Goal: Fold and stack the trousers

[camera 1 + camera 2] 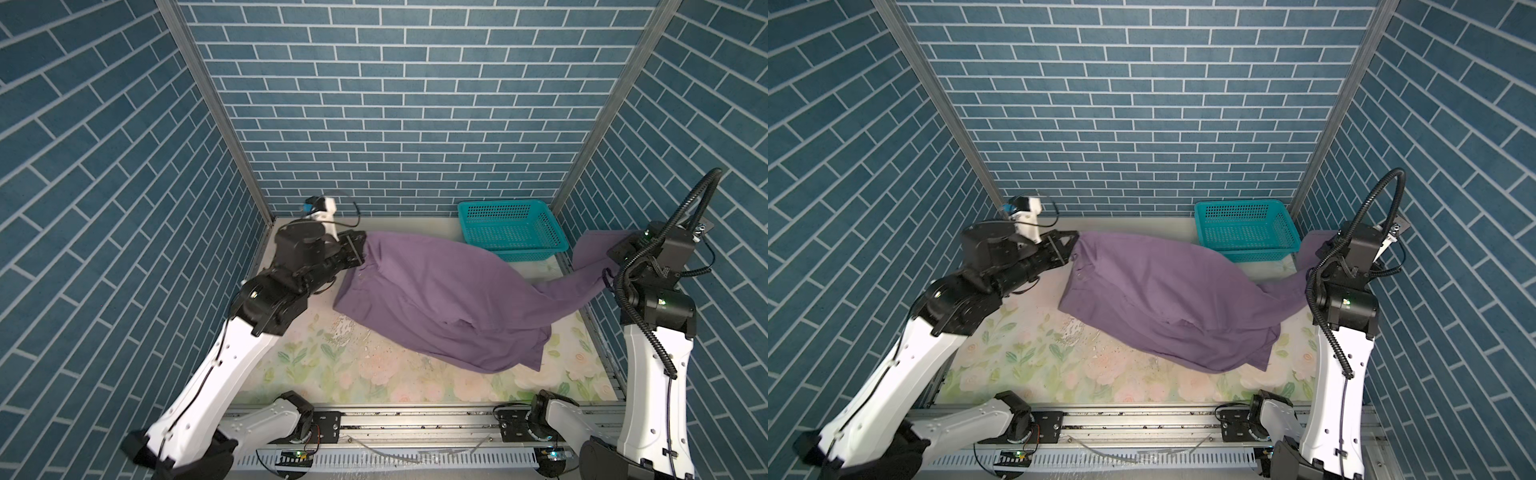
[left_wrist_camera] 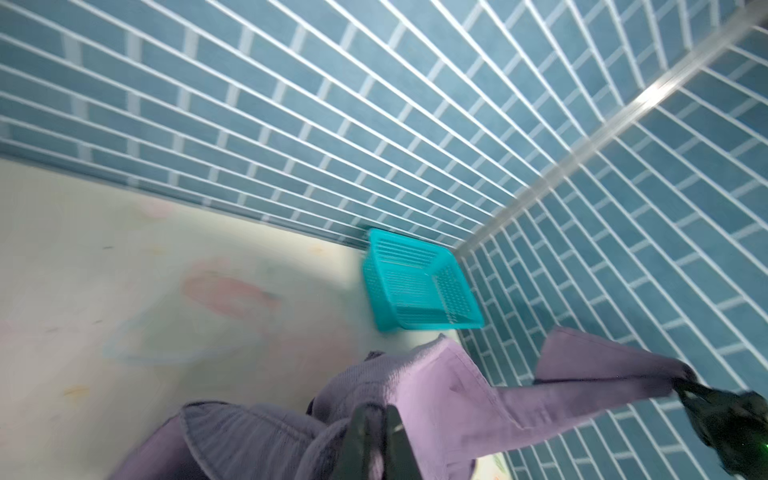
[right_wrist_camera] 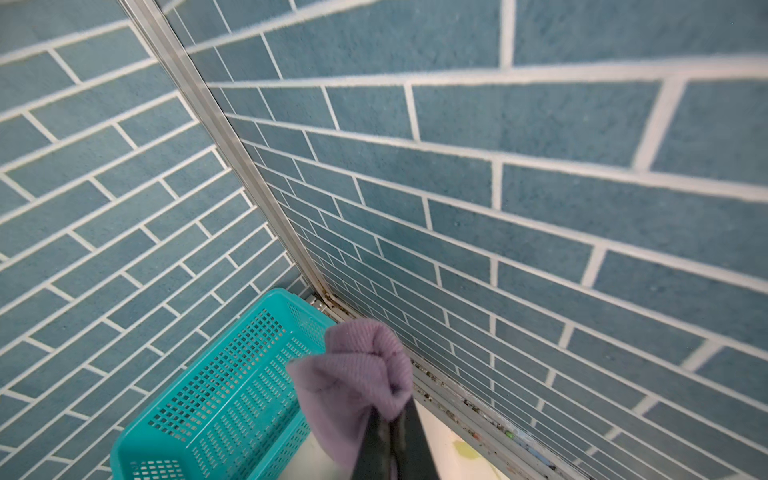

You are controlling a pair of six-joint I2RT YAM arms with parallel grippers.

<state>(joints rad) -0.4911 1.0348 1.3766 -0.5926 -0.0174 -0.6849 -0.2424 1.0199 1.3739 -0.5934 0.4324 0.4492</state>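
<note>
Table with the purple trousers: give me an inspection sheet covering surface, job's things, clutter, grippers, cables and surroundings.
Surface: floral table, scuffed near its middle.
Job's things: trousers unfolded, lifted at both ends, middle sagging onto the table.
Clutter: teal basket, empty, back right corner.
Grippers: left gripper shut on one end of the trousers; right gripper shut on the opposite end.
Cables: black conduit arches up at the right.
Surroundings: blue brick-pattern walls on three sides; right gripper close to the side wall.

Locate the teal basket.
In both top views the teal basket sits in the far right corner, against the back wall, just behind the trousers.
</note>
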